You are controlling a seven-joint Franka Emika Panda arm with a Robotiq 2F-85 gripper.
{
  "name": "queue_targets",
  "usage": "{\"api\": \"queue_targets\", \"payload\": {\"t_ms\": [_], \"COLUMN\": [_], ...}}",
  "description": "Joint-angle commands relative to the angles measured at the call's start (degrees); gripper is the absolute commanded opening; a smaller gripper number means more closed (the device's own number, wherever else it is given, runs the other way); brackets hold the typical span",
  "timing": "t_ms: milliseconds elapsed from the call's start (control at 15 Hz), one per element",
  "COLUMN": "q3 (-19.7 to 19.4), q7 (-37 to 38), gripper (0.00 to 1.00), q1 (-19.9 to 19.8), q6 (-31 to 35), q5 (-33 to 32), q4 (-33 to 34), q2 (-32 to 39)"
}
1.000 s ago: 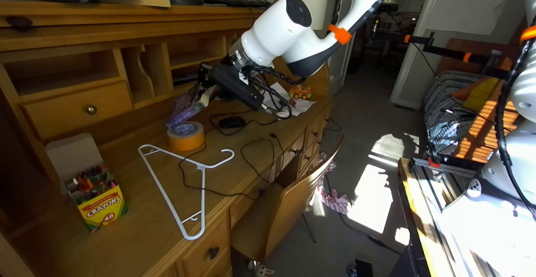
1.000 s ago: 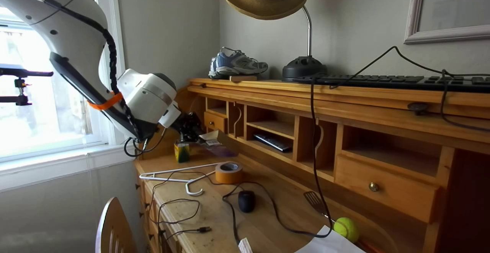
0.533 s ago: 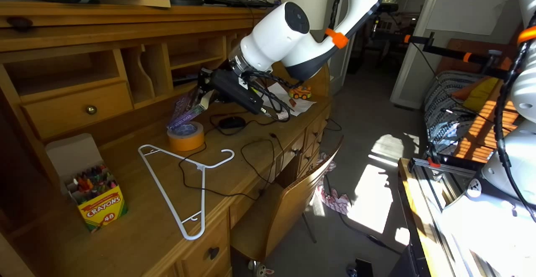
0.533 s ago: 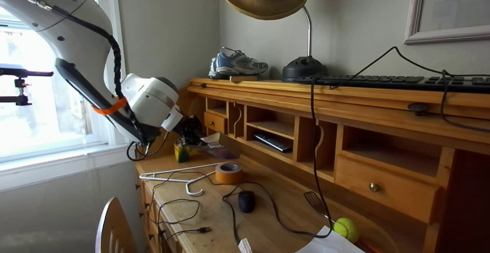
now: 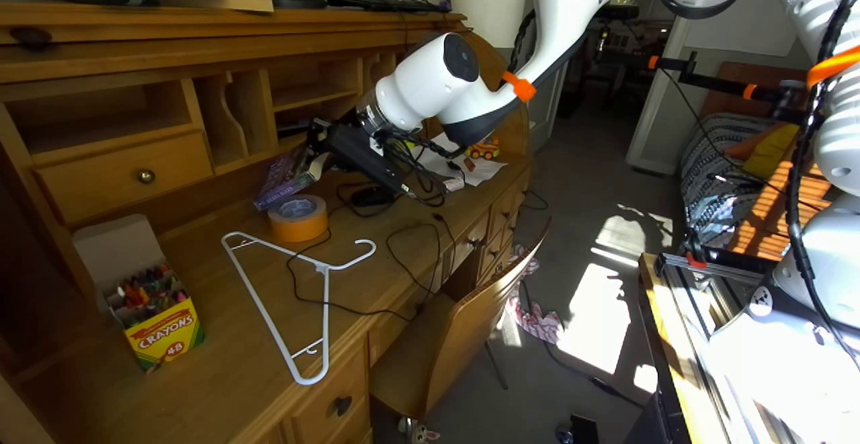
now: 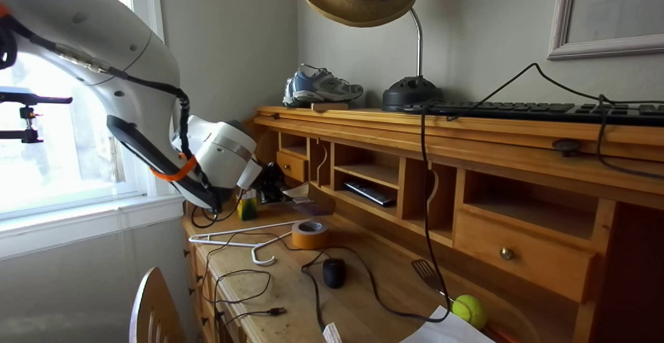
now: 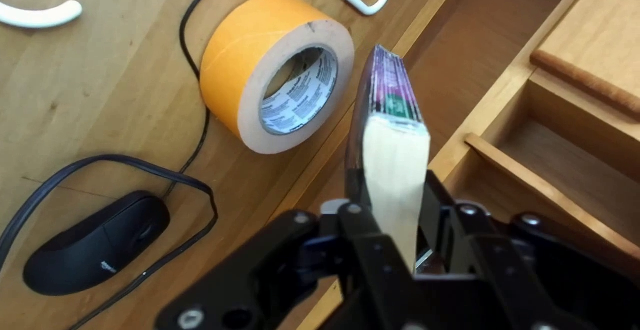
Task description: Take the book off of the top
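The purple book (image 5: 275,187) is held tilted behind the tape roll, below the top (image 5: 201,25). In the wrist view the book (image 7: 395,165) shows its purple spine and pale page edges. My gripper (image 7: 394,192) is shut on it, one finger on each cover. In an exterior view the book (image 6: 311,206) hangs low near the cubbyholes, partly behind the black gripper (image 6: 285,192). I cannot tell whether its lower edge touches the writing surface. The top (image 6: 363,120) also shows in that exterior view.
An orange tape roll (image 5: 297,219) stands close to the book. A white hanger (image 5: 326,323), a crayon box (image 5: 161,330), a black mouse (image 6: 334,273) and cables lie on the desk. Shoes (image 6: 324,87), a lamp base (image 6: 412,93) and a keyboard (image 6: 519,109) stand on the top.
The arm has moved lower and toward the cubbyholes, carrying the book with it. The book sits slightly lower than before. The gripper has stayed shut on it.
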Motion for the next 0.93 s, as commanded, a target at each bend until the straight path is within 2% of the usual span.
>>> {"api": "queue_targets", "payload": {"t_ms": [0,200,267,333,400,467,533,867], "q3": [2.10,0.47,-2.36,-2.49,-0.62,-3.94,-4.63,-11.55], "q7": [2.30,1.77,3.67,3.64,1.32,3.32,2.87,-0.39], "gripper": [0.07,0.07,0.07,0.07,0.54,0.55,0.61,0.98], "q1": [-1.08,-0.51,1.57,1.60,0.08,2.62,2.91,6.94], "q6": [-1.78,-1.83,0.11,0.00,-1.90,0.25,0.22,0.63], "q5": [-5.68,-6.23,-5.98,-6.23,-6.28,-5.85,-5.42,1.53], "q4": [2.36,2.11,2.56,2.55,2.02,2.50,2.16,-0.46], "q2": [6.26,7.72,5.98,6.24,8.05,5.49,4.97,-0.37]}}
